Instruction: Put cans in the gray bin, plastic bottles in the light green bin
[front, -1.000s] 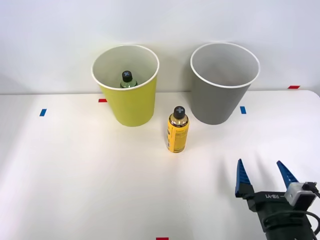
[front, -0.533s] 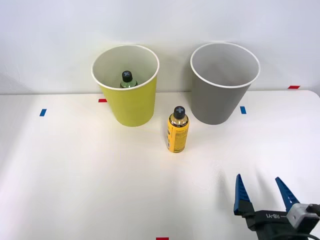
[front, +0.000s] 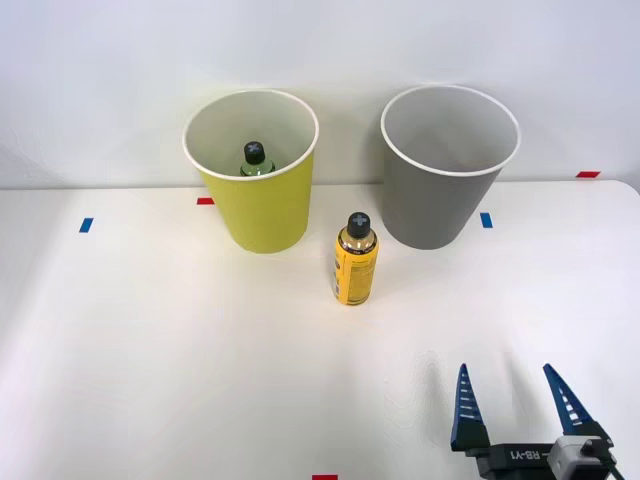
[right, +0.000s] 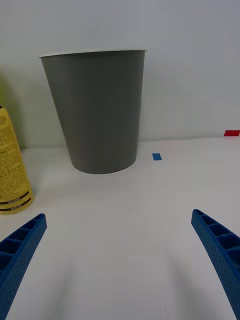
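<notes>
Down at the near edge of the table (front: 150, 350), on the robot's right side, the right gripper (front: 505, 372) is hovering low with its two blue ribbed fingers spread wide apart and nothing sitting between them. They are pointing forward, toward the bins.

Key relation: the yellow container (front: 355, 265) with the black cross-marked cap is standing upright, forward of the gripper and off to its left, well apart from it. Its long axis is running vertically, so a side-on grasp around the body looks like the fit. In the wrist view the container is sitting off toward one finger rather than centred in the opening, while the gray bin (front: 440, 205) is lying almost straight ahead. My read: the arm is needing a shift to the robot's left as well as a reach forward before the fingers can straddle it.

The container is standing on the open table between the two bins and a little nearer the robot than both, close to them but touching neither. The light green bin (front: 262, 210) is sitting on its left, the gray bin on its right.

A green bottle (front: 256, 160) with a black cap is already standing inside the light green bin, so that item looks sorted. The gray bin's visible interior is showing nothing inside.

Can or plastic bottle: I cannot tell for sure. The shiny shoulder under the cap is hinting at metal, which would be pointing to the gray bin.
</notes>
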